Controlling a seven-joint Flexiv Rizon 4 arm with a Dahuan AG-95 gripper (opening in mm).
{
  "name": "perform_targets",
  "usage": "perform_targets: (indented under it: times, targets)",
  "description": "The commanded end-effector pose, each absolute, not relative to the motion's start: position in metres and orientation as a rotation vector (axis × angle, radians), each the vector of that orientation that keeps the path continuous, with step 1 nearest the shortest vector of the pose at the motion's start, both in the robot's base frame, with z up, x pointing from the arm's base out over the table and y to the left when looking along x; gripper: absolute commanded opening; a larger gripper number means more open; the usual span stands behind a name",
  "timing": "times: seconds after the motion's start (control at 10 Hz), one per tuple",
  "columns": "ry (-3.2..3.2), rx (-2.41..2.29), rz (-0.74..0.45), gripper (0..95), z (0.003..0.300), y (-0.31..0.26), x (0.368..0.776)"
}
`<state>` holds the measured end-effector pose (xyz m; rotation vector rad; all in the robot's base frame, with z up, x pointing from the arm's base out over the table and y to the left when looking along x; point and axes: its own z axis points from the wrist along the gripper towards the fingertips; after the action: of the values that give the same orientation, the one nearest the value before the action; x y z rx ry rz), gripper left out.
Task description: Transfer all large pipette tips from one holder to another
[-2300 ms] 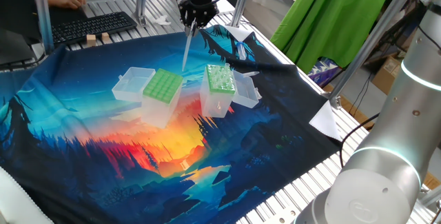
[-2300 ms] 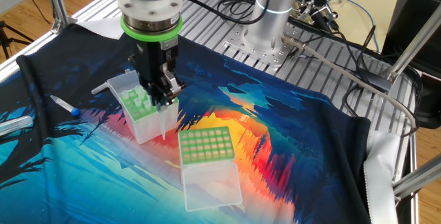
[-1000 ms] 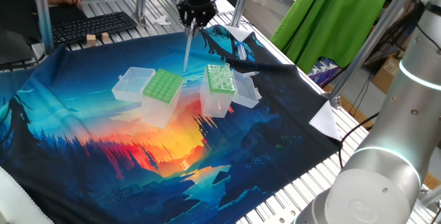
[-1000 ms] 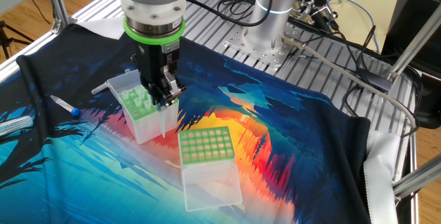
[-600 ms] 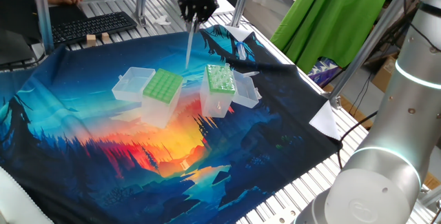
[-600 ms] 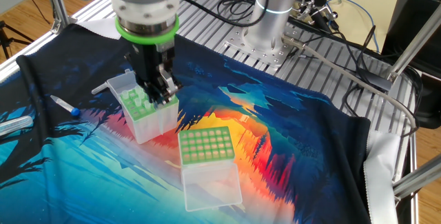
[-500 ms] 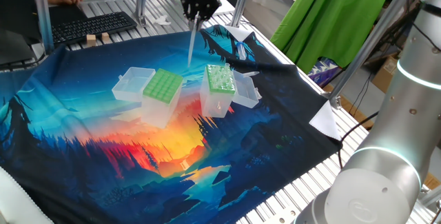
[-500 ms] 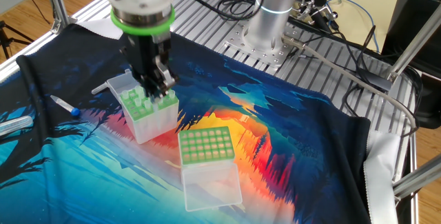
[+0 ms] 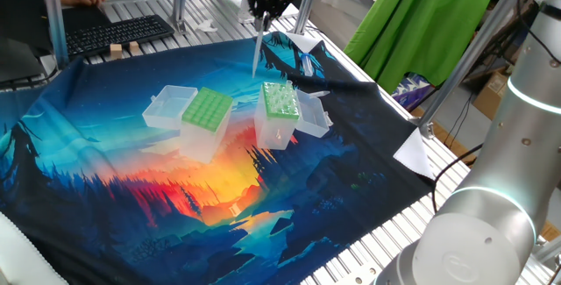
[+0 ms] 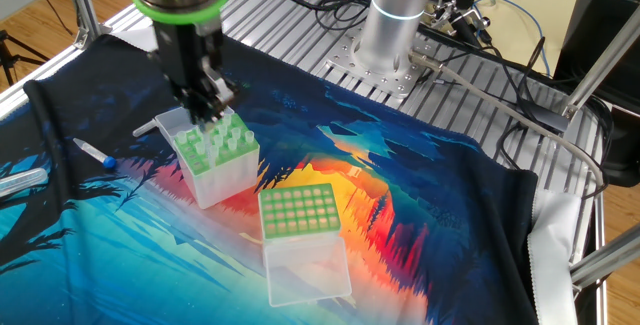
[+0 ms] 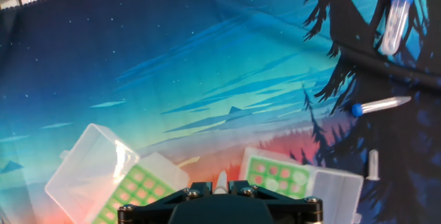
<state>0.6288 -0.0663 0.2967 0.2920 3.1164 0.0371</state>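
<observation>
the gripper point(image 9: 260, 18) is pinched tight on one large pipette tip point(image 9: 256, 53), and we see it hanging point down, above the cloth point(image 9: 131, 180). just below sits the holder with tips point(image 9: 280, 101), the narrower box point(image 9: 208, 110) beside it.

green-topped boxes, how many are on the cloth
2. One green-topped box sits on the left in one fixed view, its clear lid open beside it. The other box stands just right of it. None looks hidden.
</observation>
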Motion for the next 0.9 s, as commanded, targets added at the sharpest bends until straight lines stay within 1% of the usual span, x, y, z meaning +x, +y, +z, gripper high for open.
perform_targets:
  times: [0.1, 0.5, 0.9]
  targets:
    - [3.113, 0.225, 0.047, 0.0, 0.294, -0.081, 0.628]
    - [3.110, 0.149, 0.074, 0.0, 0.286, -0.104, 0.627]
    - [3.096, 0.132, 0.076, 0.0, 0.277, -0.108, 0.621]
